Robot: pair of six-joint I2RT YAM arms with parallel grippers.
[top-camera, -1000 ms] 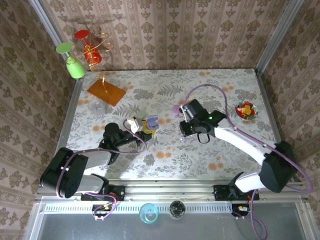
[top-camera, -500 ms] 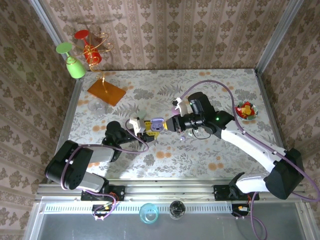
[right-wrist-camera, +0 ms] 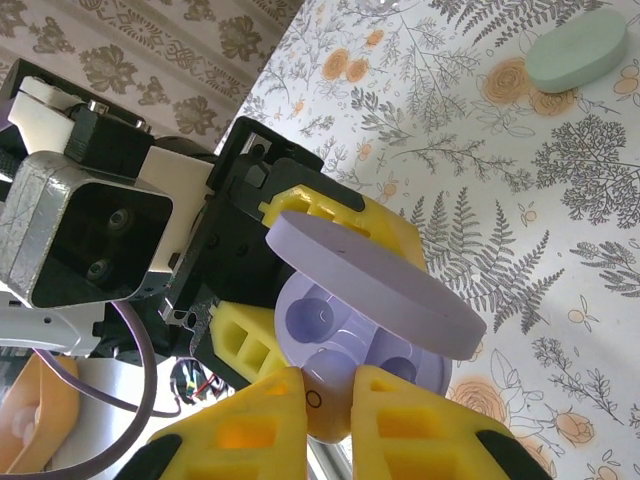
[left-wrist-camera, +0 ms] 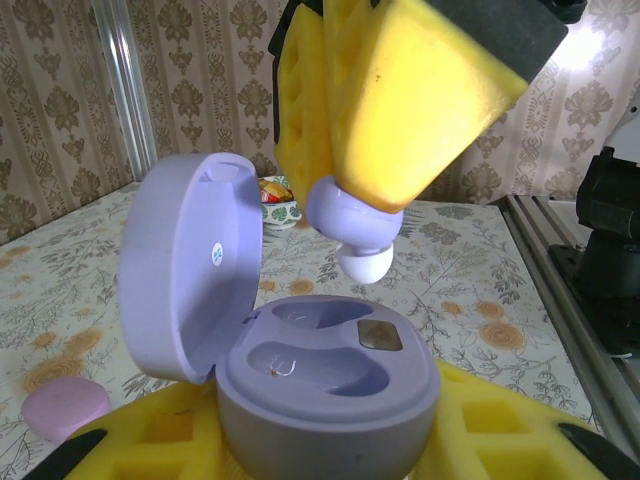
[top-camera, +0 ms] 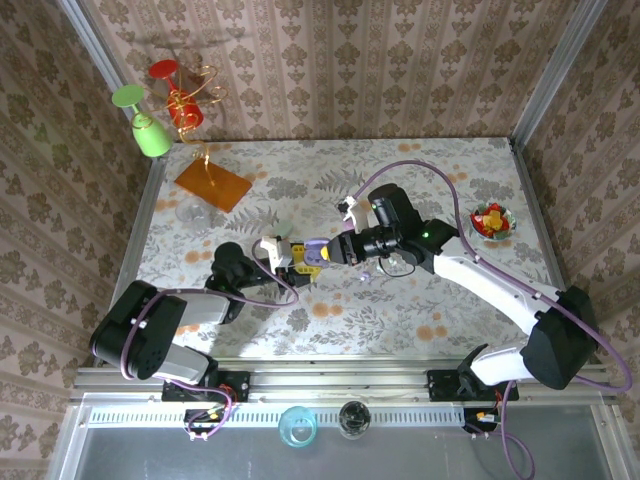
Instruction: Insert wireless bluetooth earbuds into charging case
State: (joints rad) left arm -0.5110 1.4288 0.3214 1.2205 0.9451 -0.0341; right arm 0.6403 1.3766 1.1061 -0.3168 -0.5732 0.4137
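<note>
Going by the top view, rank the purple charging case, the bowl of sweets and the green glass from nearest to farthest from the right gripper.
From the right gripper, shut on a purple earbud:
1. the purple charging case, right at its fingertips, just to its left.
2. the bowl of sweets, near the table's right edge.
3. the green glass, at the far back-left corner.

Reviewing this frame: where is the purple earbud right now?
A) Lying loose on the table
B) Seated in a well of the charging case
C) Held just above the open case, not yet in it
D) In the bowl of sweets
C: in the left wrist view the purple earbud is pinched by the right gripper and hangs over the open case, with a gap below its white tip.
</note>
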